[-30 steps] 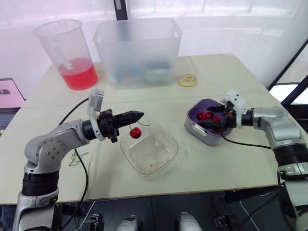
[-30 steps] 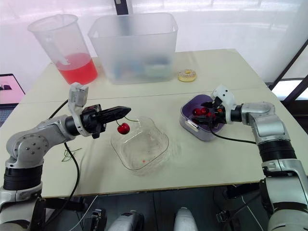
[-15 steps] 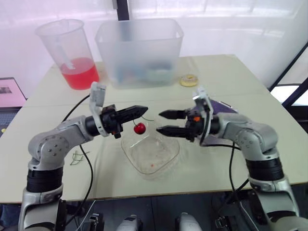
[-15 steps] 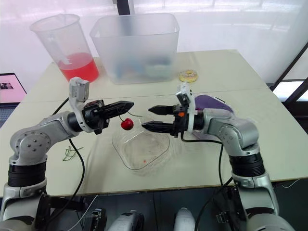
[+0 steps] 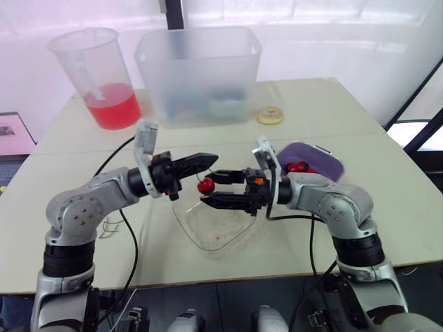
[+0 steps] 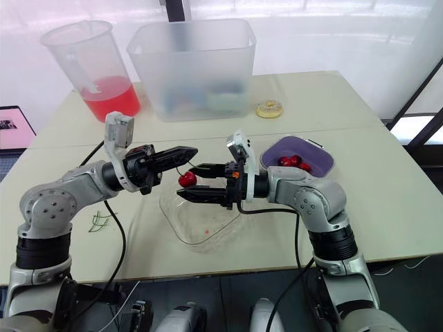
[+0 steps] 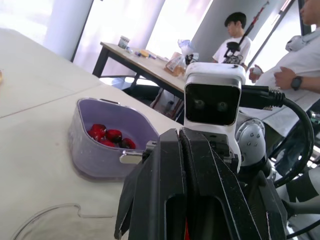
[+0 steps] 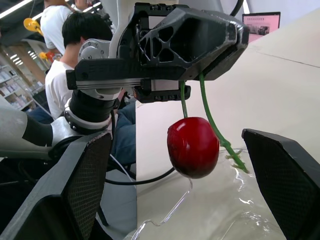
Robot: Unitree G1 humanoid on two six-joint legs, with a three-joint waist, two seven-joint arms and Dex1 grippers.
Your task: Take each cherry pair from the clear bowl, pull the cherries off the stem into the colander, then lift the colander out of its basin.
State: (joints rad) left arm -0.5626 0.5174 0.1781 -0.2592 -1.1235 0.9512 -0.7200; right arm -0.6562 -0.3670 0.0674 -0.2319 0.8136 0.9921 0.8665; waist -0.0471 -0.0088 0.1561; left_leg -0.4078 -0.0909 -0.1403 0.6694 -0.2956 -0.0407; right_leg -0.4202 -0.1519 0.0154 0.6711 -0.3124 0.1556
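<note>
Cherry (image 8: 193, 147) hangs above the clear bowl (image 5: 228, 232), its stem (image 8: 182, 102) pinched in my left end effector (image 5: 213, 159). My right end effector (image 5: 210, 187), fingers spread, brackets the fruit. The pull-off step is in hand: next I should close, tug, and carry it to the colander (image 5: 324, 160).

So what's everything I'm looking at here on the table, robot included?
table: one, beige, under everything
jug: one, clear with red liquid, far left
tub: one, frosted, far centre
doughnut-like ring: one, yellow, beside tub
clear bowl: one, transparent, centre front
colander: one, purple, right of bowl, red cherries inside
cherry: one, red, hanging on green stem above bowl
loose stems: green, table left
people: two, behind, left wrist view
left end effector: black, shut on stem
right end effector: black, open around cherry
</note>
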